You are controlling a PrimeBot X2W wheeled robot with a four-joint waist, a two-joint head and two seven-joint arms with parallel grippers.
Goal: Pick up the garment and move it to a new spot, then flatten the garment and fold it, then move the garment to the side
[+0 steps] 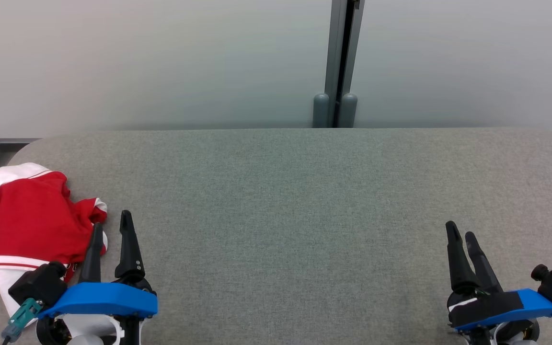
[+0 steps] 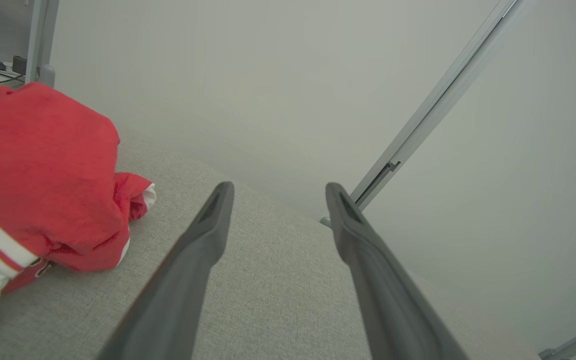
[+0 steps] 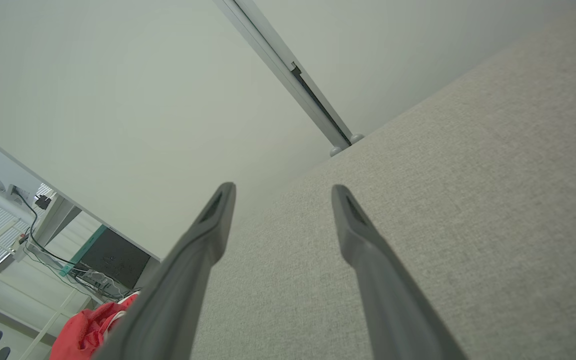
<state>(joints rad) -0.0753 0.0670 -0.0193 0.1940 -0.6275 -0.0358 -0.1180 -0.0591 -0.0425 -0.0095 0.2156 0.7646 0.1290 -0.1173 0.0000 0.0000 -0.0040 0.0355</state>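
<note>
Left end effector [image 1: 111,221]: released, fingers spread, nothing between them, positioned over the near left of the grey fabric bench [image 1: 281,215]. Right end effector [image 1: 459,229]: also released and empty, at the near right, well apart from the left one. Garment [image 1: 27,215]: red with white trim and stripes, lying crumpled in a heap at the bench's left end, close to its rounded corner. It sits just beside the left end effector, on its outer side; the left wrist view shows a gap between cloth and finger. Grey upright post [image 1: 338,62] stands behind the bench's far edge.
</note>
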